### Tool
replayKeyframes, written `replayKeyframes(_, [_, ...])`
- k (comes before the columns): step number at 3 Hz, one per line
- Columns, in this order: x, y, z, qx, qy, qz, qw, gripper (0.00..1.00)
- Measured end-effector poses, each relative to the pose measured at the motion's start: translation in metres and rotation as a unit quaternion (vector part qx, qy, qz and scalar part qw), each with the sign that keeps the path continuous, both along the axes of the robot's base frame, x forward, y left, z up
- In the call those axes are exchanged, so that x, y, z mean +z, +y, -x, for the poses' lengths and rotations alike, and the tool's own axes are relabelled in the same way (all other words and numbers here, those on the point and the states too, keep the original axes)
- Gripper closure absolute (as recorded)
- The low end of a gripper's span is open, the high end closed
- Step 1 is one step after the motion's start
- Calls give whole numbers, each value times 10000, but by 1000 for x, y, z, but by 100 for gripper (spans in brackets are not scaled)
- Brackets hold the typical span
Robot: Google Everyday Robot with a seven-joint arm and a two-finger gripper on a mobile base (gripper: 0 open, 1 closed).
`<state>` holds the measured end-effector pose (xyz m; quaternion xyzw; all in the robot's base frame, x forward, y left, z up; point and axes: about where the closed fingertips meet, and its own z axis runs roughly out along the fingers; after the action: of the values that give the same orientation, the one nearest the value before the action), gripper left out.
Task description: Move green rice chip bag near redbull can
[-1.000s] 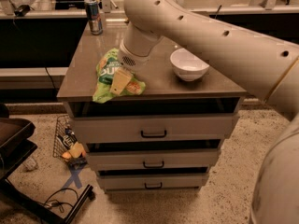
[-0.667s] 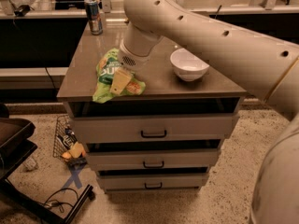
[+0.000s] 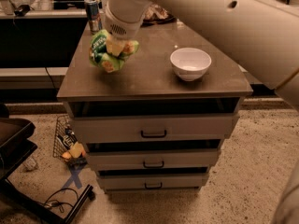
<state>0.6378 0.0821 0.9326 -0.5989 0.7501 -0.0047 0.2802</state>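
Note:
The green rice chip bag [image 3: 108, 55] is crumpled and hangs in my gripper [image 3: 116, 46], lifted just above the left part of the cabinet top. The gripper's fingers are buried in the bag's top, shut on it. The redbull can [image 3: 93, 14], blue and silver, stands upright at the far left corner of the top, a short way behind and left of the bag. My big white arm [image 3: 210, 17] comes in from the upper right.
A white bowl [image 3: 190, 63] stands on the right of the cabinet top [image 3: 154, 85]. A brownish snack bag [image 3: 156, 13] lies at the back. Three drawers are below. A wire basket [image 3: 67, 141] and a chair base [image 3: 18, 148] sit on the floor at left.
The bag has been lifted almost straight up off the cabinet top. The gripper stays shut on it.

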Motion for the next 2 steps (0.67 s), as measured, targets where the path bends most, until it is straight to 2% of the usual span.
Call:
replayKeyframes(1, [56, 1, -15, -8, -633, 94, 9980, 100])
replayKeyframes(2, [56, 1, -15, -7, -633, 94, 9980, 100])
